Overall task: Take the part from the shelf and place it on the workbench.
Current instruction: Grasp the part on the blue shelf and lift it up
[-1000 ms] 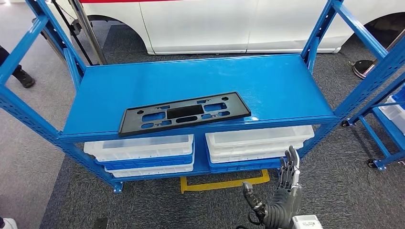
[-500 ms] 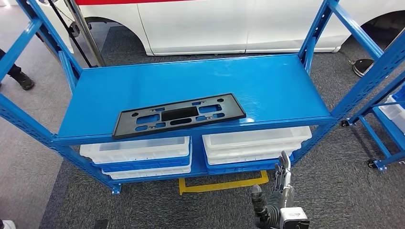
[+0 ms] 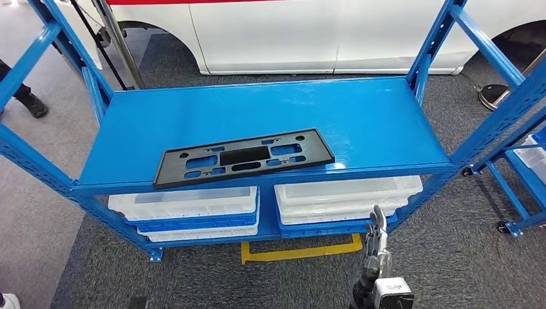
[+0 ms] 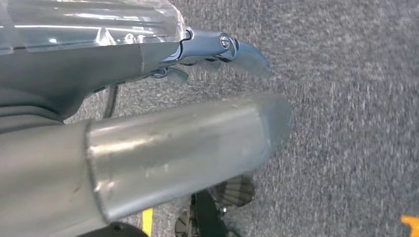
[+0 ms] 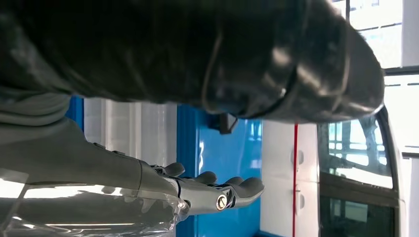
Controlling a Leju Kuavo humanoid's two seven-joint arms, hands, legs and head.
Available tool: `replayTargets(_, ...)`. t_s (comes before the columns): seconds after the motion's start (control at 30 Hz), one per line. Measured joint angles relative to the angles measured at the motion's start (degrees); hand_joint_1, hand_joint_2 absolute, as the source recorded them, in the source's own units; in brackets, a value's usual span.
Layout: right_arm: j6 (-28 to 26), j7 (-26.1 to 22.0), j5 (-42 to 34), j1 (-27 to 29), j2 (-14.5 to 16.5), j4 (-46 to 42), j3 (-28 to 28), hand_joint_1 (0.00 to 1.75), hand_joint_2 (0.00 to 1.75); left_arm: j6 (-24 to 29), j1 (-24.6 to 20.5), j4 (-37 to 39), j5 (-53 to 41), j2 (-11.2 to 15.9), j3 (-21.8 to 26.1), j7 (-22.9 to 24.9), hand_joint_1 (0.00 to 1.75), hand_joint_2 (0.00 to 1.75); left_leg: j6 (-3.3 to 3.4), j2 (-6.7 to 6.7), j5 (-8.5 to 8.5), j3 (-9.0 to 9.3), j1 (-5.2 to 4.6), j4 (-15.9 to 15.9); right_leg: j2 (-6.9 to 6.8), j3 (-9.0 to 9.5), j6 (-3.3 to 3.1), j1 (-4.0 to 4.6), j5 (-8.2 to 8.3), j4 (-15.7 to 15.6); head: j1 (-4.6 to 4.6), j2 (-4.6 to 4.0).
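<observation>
The part (image 3: 243, 158) is a flat black rectangular frame with several cut-outs. It lies near the front edge of the blue shelf (image 3: 360, 116), left of the middle. My right hand (image 3: 376, 257) is low in the head view, below and in front of the shelf and well to the right of the part. I see it edge-on with the fingers pointing up, and it holds nothing. In the right wrist view its fingers (image 5: 222, 192) stretch out straight towards the shelf. My left hand (image 4: 148, 123) hangs over grey carpet, fingers (image 4: 232, 47) extended and empty.
Stacks of white and blue trays fill the shelf's lower level. Blue uprights (image 3: 438, 38) frame both ends. A white car (image 3: 290, 32) stands behind. Another blue rack (image 3: 525, 164) is at the right, a yellow floor mark (image 3: 299, 250) lies below, and a person's shoe (image 3: 29, 103) is at the far left.
My right hand has sunk lower in the head view and turned from palm-showing to edge-on. The view has shifted slightly. The part has not moved on the shelf.
</observation>
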Motion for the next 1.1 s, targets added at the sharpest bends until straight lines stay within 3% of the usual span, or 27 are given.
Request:
replayTargets(0.07,-0.19,0.23,0.52,0.0,0.0,0.01,0.03,0.0,0.0,0.03,0.12,0.0,-0.01,0.03,0.11,0.09,0.0,0.0,0.62,-0.26,0.35,0.19,0.21,-0.58,0.03,0.0,0.61,-0.11,-0.6,0.48,0.02,0.0)
replayTargets(0.1,-0.39,0.41,0.8,-0.01,0.0,0.02,0.04,0.0,0.0,0.04,0.11,0.0,-0.03,0.04,0.16,0.14,0.0,0.0,1.0,-0.41,0.57,0.29,0.35,-0.88,0.13,-0.67,0.84,-0.13,-1.81,2.1,0.02,0.0)
replayTargets(0.2,-0.72,0.89,1.01,0.05,-0.01,0.32,0.11,0.0,0.0,0.05,0.05,0.0,-0.05,0.06,0.26,0.29,0.0,0.0,1.53,-0.87,0.79,0.3,0.33,-1.06,0.44,-5.36,1.15,-0.18,-6.98,12.04,0.03,0.0)
replayTargets(0.23,-0.66,0.98,0.9,0.08,-0.01,0.47,0.13,0.0,0.0,0.05,0.06,0.0,-0.05,0.07,0.27,0.37,0.0,0.0,1.57,-1.02,0.77,0.32,0.29,-1.03,0.48,-6.63,1.2,-0.18,-7.57,14.57,0.03,0.0)
replayTargets(0.27,-0.53,1.06,0.78,0.1,-0.02,0.62,0.14,0.0,0.0,0.06,0.1,0.0,-0.05,0.07,0.28,0.45,0.0,0.0,1.59,-1.17,0.72,0.37,0.26,-0.99,0.51,-7.15,1.2,-0.18,-7.08,15.37,0.03,0.0)
replayTargets(0.3,-0.35,1.11,0.66,0.1,-0.02,0.72,0.16,0.0,0.0,0.07,0.13,0.0,-0.05,0.08,0.29,0.52,0.0,0.0,1.59,-1.34,0.63,0.47,0.25,-0.93,0.54,-6.55,1.1,-0.17,-5.43,13.81,0.03,0.0)
replayTargets(0.37,-0.05,1.17,0.56,0.07,-0.02,0.84,0.26,0.0,0.0,0.08,0.16,0.0,-0.11,0.08,0.3,0.62,0.0,0.0,1.4,-1.72,0.34,0.67,0.25,-0.73,0.84,-3.37,0.66,-0.14,-1.13,6.53,0.03,0.0)
replayTargets(0.43,0.07,1.25,0.58,0.05,-0.02,0.9,0.53,0.0,0.0,0.24,0.09,0.0,-0.79,0.09,0.29,0.65,0.0,0.0,0.93,-1.94,0.04,0.56,0.08,-0.39,1.3,-1.1,0.23,0.06,0.76,1.06,0.02,0.0)
replayTargets(0.53,0.09,1.4,0.73,-0.03,-0.02,0.95,1.22,0.0,0.0,0.66,0.08,0.01,-2.27,0.21,0.26,0.67,0.0,0.0,0.0,-2.13,-0.04,0.33,-0.02,-0.53,1.32,-0.73,-0.22,0.19,0.75,-0.1,0.01,0.0)
replayTargets(0.6,-0.08,1.49,1.04,-0.16,-0.02,0.95,1.67,0.0,0.0,0.75,0.04,0.02,-2.71,0.36,0.22,0.69,0.0,0.0,-0.62,-1.64,-1.18,-0.11,0.03,0.78,0.71,-0.34,-0.86,-0.13,0.95,-0.73,-0.01,0.0)
replayTargets(0.7,-0.36,1.66,1.39,-0.18,-0.02,1.08,2.34,0.0,0.0,0.78,-0.01,0.02,-3.1,0.49,0.16,0.73,0.0,0.0,-1.41,-0.51,-6.3,-4.58,0.2,10.37,-0.77,-0.1,-1.53,-0.23,0.91,-1.1,-0.05,0.0)
replayTargets(0.73,-0.45,1.69,1.44,-0.17,-0.02,1.19,2.47,0.0,0.0,0.79,0.05,0.03,-3.14,0.53,0.16,0.74,0.0,0.0,-1.63,-0.39,-7.38,-6.19,0.27,13.59,-1.3,-0.08,-1.58,-0.2,0.84,-1.09,-0.05,0.0)
replayTargets(0.77,-0.59,1.72,1.48,-0.16,-0.02,1.29,2.55,0.0,0.0,0.81,0.12,0.03,-3.15,0.55,0.16,0.74,0.0,0.0,-1.79,-0.26,-7.37,-7.0,0.33,15.08,-1.83,-0.02,-1.59,-0.19,0.77,-1.08,-0.05,0.0)
replayTargets(0.8,-0.73,1.75,1.51,-0.17,-0.02,1.38,2.62,0.0,0.0,0.83,0.19,0.04,-3.17,0.56,0.16,0.74,0.0,0.0,-1.89,-0.01,-6.16,-6.7,0.4,14.26,-2.37,0.1,-1.53,-0.21,0.66,-1.06,-0.06,0.0)
replayTargets(0.83,-0.84,1.8,1.54,-0.17,-0.02,1.42,2.69,0.0,0.0,0.84,0.22,0.05,-3.21,0.57,0.16,0.74,0.0,0.0,-1.93,0.52,-4.1,-5.31,0.46,11.27,-2.9,0.29,-1.4,-0.25,0.51,-1.02,-0.06,0.0)
replayTargets(0.9,-0.97,1.95,1.56,-0.17,-0.02,1.43,2.78,0.0,0.0,0.84,0.1,0.07,-3.33,0.57,0.13,0.74,0.0,0.0,-1.68,3.15,-0.51,-1.7,0.32,3.49,-3.9,0.72,-0.89,-0.1,0.09,-0.83,-0.05,0.0)
replayTargets(0.97,-1.11,2.05,1.55,-0.16,-0.02,1.43,2.81,0.0,0.0,0.85,-0.04,0.07,-3.58,0.56,0.09,0.74,0.0,0.0,-0.92,4.62,0.49,-0.23,-0.03,-0.04,-4.79,0.95,-0.31,0.27,-0.17,-0.69,-0.01,0.0)
replayTargets(1.03,-1.39,2.18,1.53,-0.16,-0.02,1.41,2.83,0.0,0.0,0.87,0.05,0.16,-3.81,0.56,0.06,0.76,0.0,0.0,-0.05,3.51,0.59,-0.41,-0.18,-0.2,-5.71,1.15,0.19,0.4,-0.26,-0.78,0.02,0.0)
replayTargets(1.1,-1.74,2.33,1.39,-0.17,-0.03,1.36,2.82,0.0,0.0,0.85,0.16,0.27,-3.9,0.5,0.04,0.86,0.0,0.0,0.79,2.49,0.91,-0.37,-0.04,-0.54,-4.4,1.0,0.78,0.08,-1.42,0.31,0.02,0.0)
